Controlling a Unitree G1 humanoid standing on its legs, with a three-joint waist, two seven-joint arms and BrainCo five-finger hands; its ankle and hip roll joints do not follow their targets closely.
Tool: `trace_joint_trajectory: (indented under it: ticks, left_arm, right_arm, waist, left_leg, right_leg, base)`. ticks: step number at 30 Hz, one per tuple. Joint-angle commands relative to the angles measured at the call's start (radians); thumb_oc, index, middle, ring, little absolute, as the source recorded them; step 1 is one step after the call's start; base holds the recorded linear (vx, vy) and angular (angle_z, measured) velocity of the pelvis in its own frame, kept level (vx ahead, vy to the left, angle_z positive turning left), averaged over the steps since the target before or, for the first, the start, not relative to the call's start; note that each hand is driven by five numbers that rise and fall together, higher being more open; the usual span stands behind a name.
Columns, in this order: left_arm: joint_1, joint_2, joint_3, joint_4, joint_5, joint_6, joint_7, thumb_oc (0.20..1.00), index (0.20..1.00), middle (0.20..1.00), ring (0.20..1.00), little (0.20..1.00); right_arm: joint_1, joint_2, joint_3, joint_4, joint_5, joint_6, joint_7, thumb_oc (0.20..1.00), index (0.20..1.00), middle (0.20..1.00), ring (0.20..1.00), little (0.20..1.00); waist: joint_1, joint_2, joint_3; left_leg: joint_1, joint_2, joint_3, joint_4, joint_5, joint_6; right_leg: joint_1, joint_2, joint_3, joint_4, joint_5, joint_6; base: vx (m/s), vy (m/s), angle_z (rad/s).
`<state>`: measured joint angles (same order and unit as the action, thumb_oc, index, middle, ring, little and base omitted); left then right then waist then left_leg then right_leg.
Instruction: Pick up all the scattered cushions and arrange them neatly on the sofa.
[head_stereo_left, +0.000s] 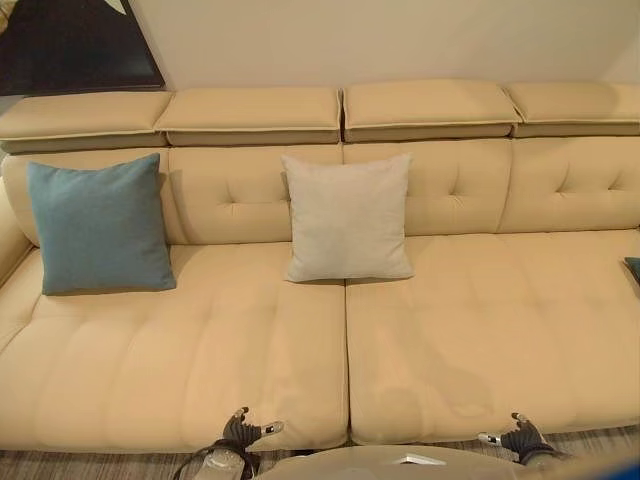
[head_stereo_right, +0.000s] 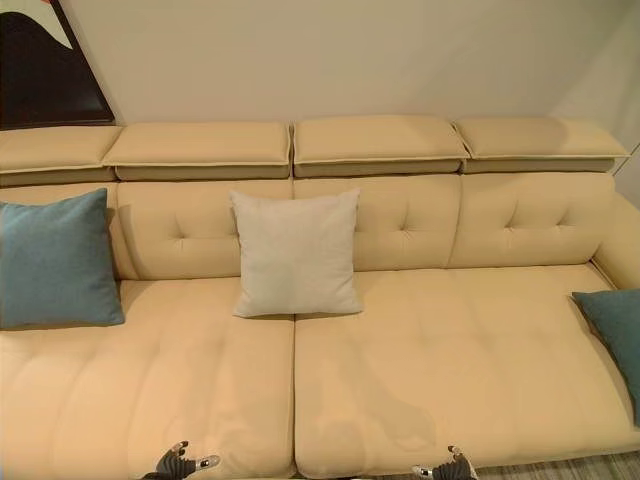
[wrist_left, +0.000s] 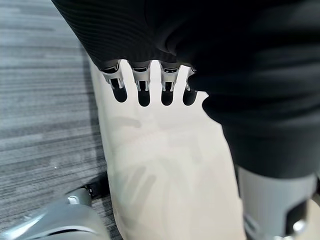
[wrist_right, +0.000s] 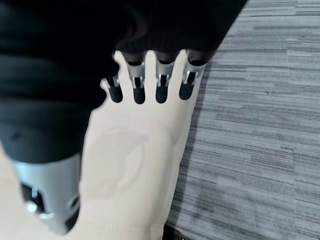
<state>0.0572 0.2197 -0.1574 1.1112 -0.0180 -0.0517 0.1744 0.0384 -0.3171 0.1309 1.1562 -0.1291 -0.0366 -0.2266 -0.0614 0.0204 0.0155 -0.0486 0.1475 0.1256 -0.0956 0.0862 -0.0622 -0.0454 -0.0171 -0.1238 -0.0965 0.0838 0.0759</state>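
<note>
Already, a square teal fabric cushion (head_stereo_left: 98, 226) and a square pale grey fabric cushion (head_stereo_left: 347, 217) leaned upright against the backrest of the long cream leather sofa (head_stereo_left: 470, 330), another teal cushion (head_stereo_right: 615, 330) lying at its right end. Left hand (head_stereo_left: 243, 431) and right hand (head_stereo_left: 520, 437) hung at the seat's front edge, fingers relaxed, holding nothing.

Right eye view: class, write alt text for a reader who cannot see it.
A long cream sofa holds three cushions: a blue cushion upright at the left end, a light grey cushion upright against the middle backrest, and a teal cushion at the right end. The left hand and right hand hang low, empty, by its front edge.
</note>
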Motion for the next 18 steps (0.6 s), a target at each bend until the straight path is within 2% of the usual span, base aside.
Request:
trace_joint_trajectory:
  ticks: [1,3,5,6,7,9,10,13,15,16,17,18]
  left_arm:
    - [-0.072,0.045,-0.014,-0.011,0.033,-0.011,0.013,1.000,1.000,1.000,1.000,1.000]
    - [-0.086,0.034,-0.023,-0.004,0.031,-0.013,0.010,1.000,1.000,1.000,1.000,1.000]
    - [-0.087,-0.006,-0.030,0.005,0.003,-0.026,0.004,1.000,1.000,1.000,1.000,1.000]
    - [-0.089,-0.008,-0.036,0.009,0.006,-0.025,0.003,1.000,1.000,1.000,1.000,1.000]
    - [-0.103,-0.007,-0.051,0.021,0.021,-0.021,0.006,1.000,1.000,1.000,1.000,1.000]
    - [-0.108,-0.005,-0.050,0.026,0.025,-0.020,0.005,1.000,1.000,1.000,1.000,1.000]
    - [-0.121,0.005,-0.055,0.044,0.038,-0.021,0.012,1.000,1.000,1.000,1.000,1.000]
    - [-0.124,0.012,-0.048,0.068,0.054,-0.018,0.013,1.000,1.000,1.000,1.000,1.000]
    - [-0.127,0.023,-0.047,0.078,0.059,-0.009,0.012,1.000,1.000,1.000,1.000,1.000]
    - [-0.128,0.023,-0.047,0.078,0.059,-0.009,0.012,1.000,1.000,1.000,1.000,1.000]
    - [-0.127,0.029,-0.050,0.080,0.068,-0.002,0.009,1.000,1.000,1.000,1.000,1.000]
    - [-0.126,0.031,-0.051,0.080,0.069,0.000,0.006,1.000,1.000,1.000,1.000,1.000]
  right_arm:
    - [-0.084,-0.016,0.026,0.003,0.015,-0.009,-0.010,1.000,1.000,1.000,1.000,1.000]
    - [-0.094,-0.016,0.027,0.017,0.019,-0.009,-0.014,1.000,1.000,1.000,1.000,1.000]
    - [-0.118,-0.015,0.040,0.036,0.009,0.001,-0.008,1.000,1.000,1.000,1.000,1.000]
    - [-0.120,-0.015,0.040,0.040,0.004,0.003,-0.011,1.000,1.000,1.000,1.000,1.000]
    - [-0.132,-0.014,0.040,0.043,0.002,0.007,-0.014,1.000,1.000,1.000,1.000,1.000]
    - [-0.136,-0.013,0.041,0.045,0.001,0.011,-0.014,1.000,1.000,1.000,1.000,1.000]
    - [-0.146,-0.001,0.049,0.046,-0.008,0.020,-0.016,1.000,1.000,1.000,1.000,1.000]
    - [-0.149,0.009,0.052,0.050,-0.017,0.026,-0.015,1.000,1.000,1.000,1.000,1.000]
    - [-0.154,0.014,0.063,0.063,-0.027,0.031,-0.017,1.000,1.000,1.000,1.000,1.000]
    - [-0.154,0.014,0.062,0.063,-0.027,0.031,-0.017,1.000,1.000,1.000,1.000,1.000]
    - [-0.146,0.014,0.065,0.074,-0.025,0.028,-0.016,1.000,1.000,1.000,1.000,1.000]
    - [-0.141,0.014,0.063,0.079,-0.022,0.028,-0.014,1.000,1.000,1.000,1.000,1.000]
  waist:
    - [0.006,-0.060,0.092]
    - [0.009,-0.077,0.101]
    - [0.008,-0.073,0.091]
    - [0.003,-0.067,0.090]
    - [-0.009,-0.065,0.089]
    - [-0.011,-0.066,0.090]
    - [-0.011,-0.078,0.099]
    - [-0.002,-0.083,0.114]
    - [0.012,-0.078,0.138]
    - [0.012,-0.077,0.140]
    - [0.032,-0.065,0.140]
    - [0.037,-0.060,0.137]
  left_leg:
    - [-0.022,-0.018,-0.022,0.180,-0.070,-0.045]
    - [-0.029,-0.071,-0.077,0.259,-0.149,-0.031]
    - [0.008,-0.174,-0.224,0.303,-0.246,0.000]
    - [0.027,-0.179,-0.228,0.273,-0.257,0.007]
    - [0.043,-0.183,-0.218,0.230,-0.257,0.020]
    - [0.044,-0.188,-0.213,0.220,-0.255,0.026]
    - [0.045,-0.212,-0.193,0.189,-0.247,0.043]
    - [0.054,-0.227,-0.166,0.155,-0.231,0.057]
    - [0.037,-0.217,-0.131,0.154,-0.205,0.070]
    - [0.039,-0.216,-0.131,0.154,-0.207,0.070]
    - [0.031,-0.207,-0.107,0.132,-0.178,0.083]
    - [0.031,-0.202,-0.100,0.126,-0.171,0.089]
  right_leg:
    - [0.067,-0.058,0.003,0.026,-0.094,0.028]
    - [0.044,-0.073,0.014,0.032,-0.071,0.029]
    - [-0.027,-0.070,0.065,0.032,-0.016,0.039]
    - [-0.041,-0.068,0.072,0.036,-0.007,0.044]
    - [-0.083,-0.080,0.085,0.048,0.021,0.058]
    - [-0.096,-0.085,0.089,0.050,0.030,0.066]
    - [-0.141,-0.111,0.104,0.050,0.073,0.103]
    - [-0.167,-0.125,0.100,0.047,0.090,0.128]
    - [-0.191,-0.134,0.031,0.121,0.060,0.119]
    - [-0.190,-0.133,0.031,0.124,0.058,0.119]
    - [-0.151,-0.130,-0.035,0.237,-0.014,0.084]
    - [-0.136,-0.121,-0.037,0.280,-0.038,0.080]
  base:
    - [-0.13,-0.015,-0.05]
    - [-0.18,0.018,-0.29]
    - [-0.23,0.175,-0.63]
    - [-0.23,0.315,-1.10]
    - [-0.17,0.264,-1.03]
    - [-0.18,0.241,-0.43]
    - [-0.23,0.285,-0.41]
    - [-0.23,0.246,-0.71]
    - [-0.26,0.129,-0.95]
    - [-0.29,0.125,-1.26]
    - [-0.26,0.116,-1.14]
    - [-0.30,0.128,-0.33]
